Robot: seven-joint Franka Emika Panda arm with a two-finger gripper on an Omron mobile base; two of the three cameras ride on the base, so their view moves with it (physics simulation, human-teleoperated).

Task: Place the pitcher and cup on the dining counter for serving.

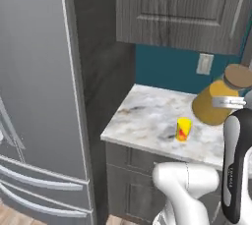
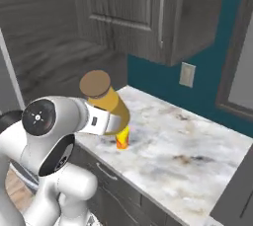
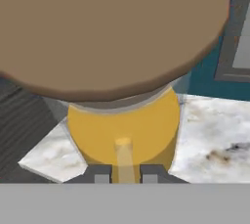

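Observation:
The mustard-yellow pitcher [image 1: 210,105] with its flat brown lid [image 1: 239,75] hangs tilted above a marble counter [image 1: 147,116], lid leaning back toward the arm. My gripper [image 3: 125,174] is shut on the pitcher's handle, a yellow strip between the two fingertips. From the right, the pitcher [image 2: 114,102] is raised just above the cup [image 2: 122,139], with the gripper [image 2: 116,122] in front of it. The small yellow cup [image 1: 183,129] with a red mark stands upright on the counter near its front edge. The dining counter is out of view.
A tall grey fridge [image 1: 34,96] stands left of the counter. Dark wood-grain wall cabinets [image 1: 182,8] hang above it, over a teal wall with an outlet [image 1: 204,63]. A window frame [image 2: 237,82] lies to the right.

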